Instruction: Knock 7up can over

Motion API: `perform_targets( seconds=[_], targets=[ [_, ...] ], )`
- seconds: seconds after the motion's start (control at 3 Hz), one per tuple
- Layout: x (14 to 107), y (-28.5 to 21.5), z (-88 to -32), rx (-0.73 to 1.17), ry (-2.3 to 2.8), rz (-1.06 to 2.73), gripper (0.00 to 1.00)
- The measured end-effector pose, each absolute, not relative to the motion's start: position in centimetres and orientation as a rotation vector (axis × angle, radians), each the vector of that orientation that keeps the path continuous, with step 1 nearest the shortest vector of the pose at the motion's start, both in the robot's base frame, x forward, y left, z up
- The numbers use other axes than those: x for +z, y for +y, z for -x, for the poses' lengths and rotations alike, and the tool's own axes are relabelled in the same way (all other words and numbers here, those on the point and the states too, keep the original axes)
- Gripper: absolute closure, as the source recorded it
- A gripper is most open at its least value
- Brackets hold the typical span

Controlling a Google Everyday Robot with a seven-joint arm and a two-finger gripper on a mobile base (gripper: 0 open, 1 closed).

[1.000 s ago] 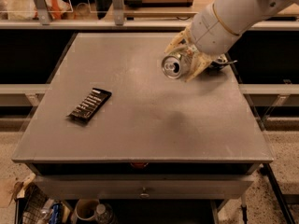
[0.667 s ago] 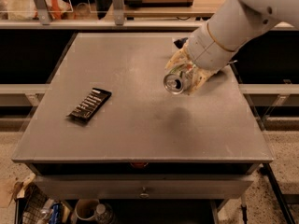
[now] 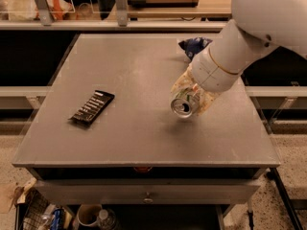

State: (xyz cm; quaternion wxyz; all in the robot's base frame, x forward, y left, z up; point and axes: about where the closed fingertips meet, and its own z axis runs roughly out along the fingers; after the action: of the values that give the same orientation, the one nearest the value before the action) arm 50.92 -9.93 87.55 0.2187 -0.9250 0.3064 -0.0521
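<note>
Soft overhead light, even, slightly warm. The table (image 3: pixel 129 75) is matte grey with a faint sheen mid-top and no hard glare. My gripper (image 3: pixel 189 97), over the table's right half and clamped on the can (image 3: pixel 183 107), drops a soft-edged shadow toward the front edge. My arm (image 3: pixel 230 56) is brightest. It's dark under the table.

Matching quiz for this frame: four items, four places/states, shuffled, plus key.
1. 7up can
2. black bar
3. chip bag
4. gripper

A. flat on the table's left side
B. far side, partly behind the arm
C. right of centre, jaws closed around the can
D. tilted, top facing the camera

Pairs: 1-D, 2-A, 3-B, 4-C.
</note>
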Motion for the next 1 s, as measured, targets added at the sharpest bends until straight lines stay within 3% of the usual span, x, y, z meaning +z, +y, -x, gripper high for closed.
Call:
perform_targets(
  seconds=[1.0],
  targets=[
    [85.0,-9.9,-48.3,-0.079,0.813,2.596,1.0]
  ],
)
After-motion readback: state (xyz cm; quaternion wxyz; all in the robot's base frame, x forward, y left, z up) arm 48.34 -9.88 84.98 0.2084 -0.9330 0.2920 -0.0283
